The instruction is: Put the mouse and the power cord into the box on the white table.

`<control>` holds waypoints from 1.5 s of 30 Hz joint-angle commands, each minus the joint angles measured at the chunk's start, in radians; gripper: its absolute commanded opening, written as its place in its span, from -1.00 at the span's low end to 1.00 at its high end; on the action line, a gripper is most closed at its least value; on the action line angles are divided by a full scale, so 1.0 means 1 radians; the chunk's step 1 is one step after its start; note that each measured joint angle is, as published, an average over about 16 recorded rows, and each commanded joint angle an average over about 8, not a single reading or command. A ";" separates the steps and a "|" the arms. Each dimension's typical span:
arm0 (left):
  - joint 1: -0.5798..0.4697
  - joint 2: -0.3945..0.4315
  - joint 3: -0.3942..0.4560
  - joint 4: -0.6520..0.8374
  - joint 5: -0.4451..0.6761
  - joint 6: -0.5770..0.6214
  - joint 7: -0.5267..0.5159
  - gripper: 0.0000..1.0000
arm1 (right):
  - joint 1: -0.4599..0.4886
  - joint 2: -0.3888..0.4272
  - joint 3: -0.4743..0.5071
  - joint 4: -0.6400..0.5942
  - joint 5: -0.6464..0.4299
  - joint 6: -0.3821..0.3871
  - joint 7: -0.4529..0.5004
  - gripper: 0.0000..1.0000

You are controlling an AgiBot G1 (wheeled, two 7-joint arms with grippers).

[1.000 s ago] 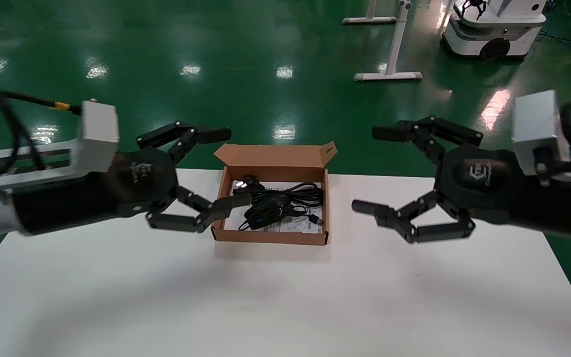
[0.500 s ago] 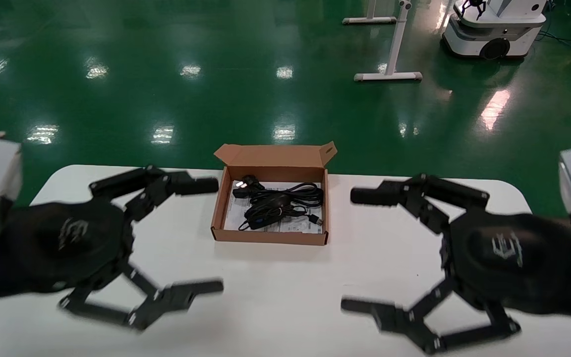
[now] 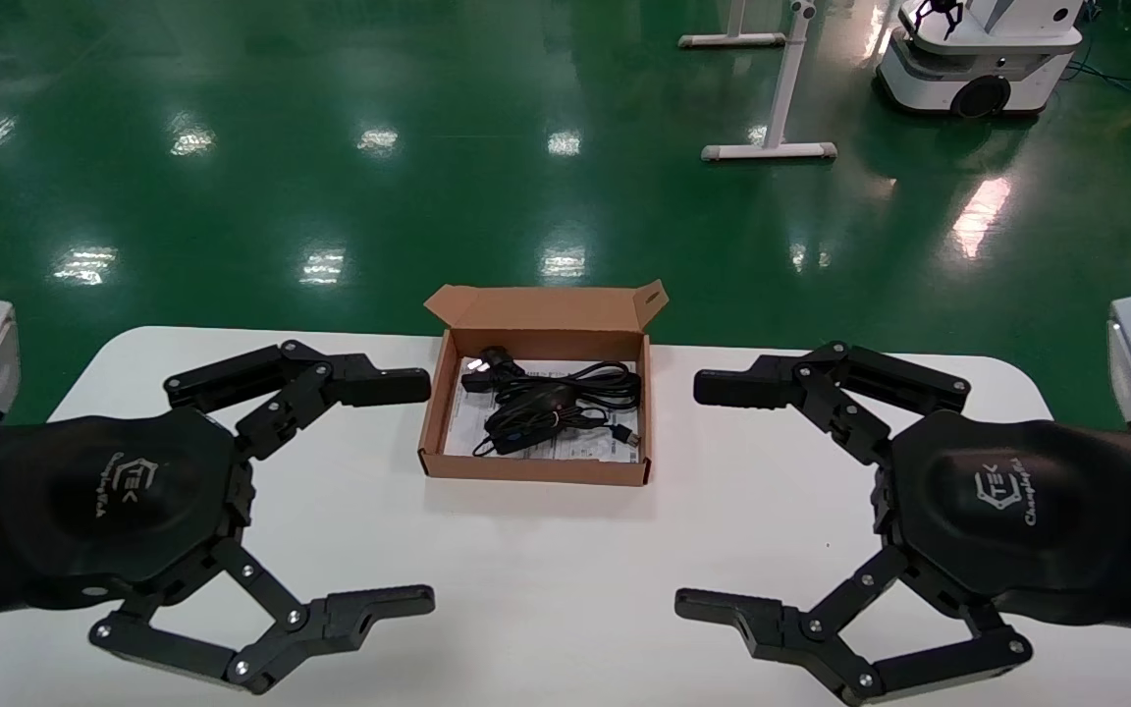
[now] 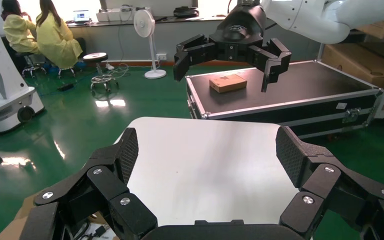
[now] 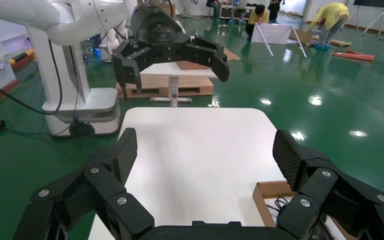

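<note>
Grippers flank a packed box (image 3: 536, 469) on the white table (image 3: 565, 589), claws spread wide and empty.

Left gripper (image 3: 413, 491) and right gripper (image 3: 708, 496) hover high over the tabletop on either side of the brown cardboard carton, well apart from it, their fingers splayed and facing each other across the gap. Inside the carton, lid flap upright at the far edge, the mouse (image 3: 524, 407) lies on a white printed sheet (image 3: 580, 450), with the coiled power cord (image 3: 597, 381) just beyond it, touching. From the left wrist view, the opposite claw (image 4: 228, 49) hangs open past the tabletop's (image 4: 205, 165) far end; the right wrist view shows the same of its counterpart (image 5: 172, 52) and a corner of the carton (image 5: 270, 192).
</note>
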 commanded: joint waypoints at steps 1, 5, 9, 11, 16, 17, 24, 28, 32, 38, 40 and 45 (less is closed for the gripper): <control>-0.003 0.003 0.002 0.005 0.003 -0.002 0.002 1.00 | 0.001 -0.001 -0.001 -0.004 -0.001 0.000 -0.001 1.00; -0.006 0.006 0.004 0.011 0.007 -0.004 0.005 1.00 | 0.003 -0.001 -0.002 -0.008 -0.003 0.000 -0.002 1.00; -0.009 0.009 0.006 0.016 0.010 -0.006 0.007 1.00 | 0.005 -0.002 -0.002 -0.010 -0.004 0.001 -0.002 1.00; -0.010 0.010 0.007 0.017 0.011 -0.007 0.008 1.00 | 0.005 -0.002 -0.002 -0.011 -0.004 0.001 -0.002 1.00; -0.011 0.012 0.008 0.021 0.013 -0.008 0.009 1.00 | 0.006 -0.002 -0.003 -0.013 -0.005 0.001 -0.003 1.00; -0.012 0.012 0.008 0.021 0.013 -0.008 0.009 1.00 | 0.006 -0.002 -0.003 -0.014 -0.005 0.001 -0.003 1.00; -0.013 0.013 0.009 0.024 0.015 -0.009 0.010 1.00 | 0.006 -0.002 -0.003 -0.015 -0.005 0.002 -0.003 1.00; -0.013 0.014 0.009 0.025 0.015 -0.009 0.011 1.00 | 0.007 -0.003 -0.004 -0.016 -0.006 0.002 -0.003 1.00; -0.014 0.014 0.009 0.025 0.016 -0.009 0.011 1.00 | 0.007 -0.003 -0.004 -0.016 -0.006 0.002 -0.004 1.00; -0.014 0.014 0.010 0.026 0.016 -0.010 0.011 1.00 | 0.007 -0.003 -0.004 -0.016 -0.006 0.002 -0.004 1.00; -0.014 0.014 0.010 0.026 0.016 -0.010 0.011 1.00 | 0.007 -0.003 -0.004 -0.016 -0.007 0.002 -0.004 1.00; -0.014 0.015 0.010 0.026 0.017 -0.010 0.012 1.00 | 0.008 -0.003 -0.004 -0.017 -0.007 0.002 -0.004 1.00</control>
